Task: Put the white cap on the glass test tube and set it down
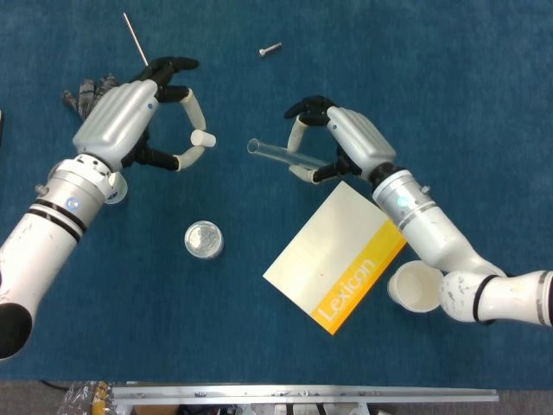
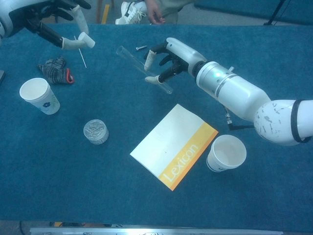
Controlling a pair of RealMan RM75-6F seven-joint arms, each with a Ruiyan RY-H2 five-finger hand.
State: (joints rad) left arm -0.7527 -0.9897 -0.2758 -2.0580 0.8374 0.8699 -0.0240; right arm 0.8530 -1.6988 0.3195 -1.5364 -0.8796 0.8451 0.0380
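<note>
My right hand (image 1: 337, 143) (image 2: 168, 58) holds the clear glass test tube (image 1: 276, 154) (image 2: 137, 65) above the blue cloth, its open mouth pointing left toward my other hand. My left hand (image 1: 143, 117) (image 2: 54, 19) pinches the small white cap (image 1: 203, 138) (image 2: 87, 39) between thumb and a finger. In the head view a short gap separates the cap from the tube's mouth, with the cap held higher.
A white and yellow Lexicon booklet (image 1: 337, 256) lies under the right forearm, with a paper cup (image 1: 416, 286) beside it. A second paper cup (image 2: 39, 96), a round clear tub of small metal pieces (image 1: 204, 239), a dark glove (image 2: 55, 70), a thin rod (image 1: 136, 37) and a bolt (image 1: 270, 50) lie around.
</note>
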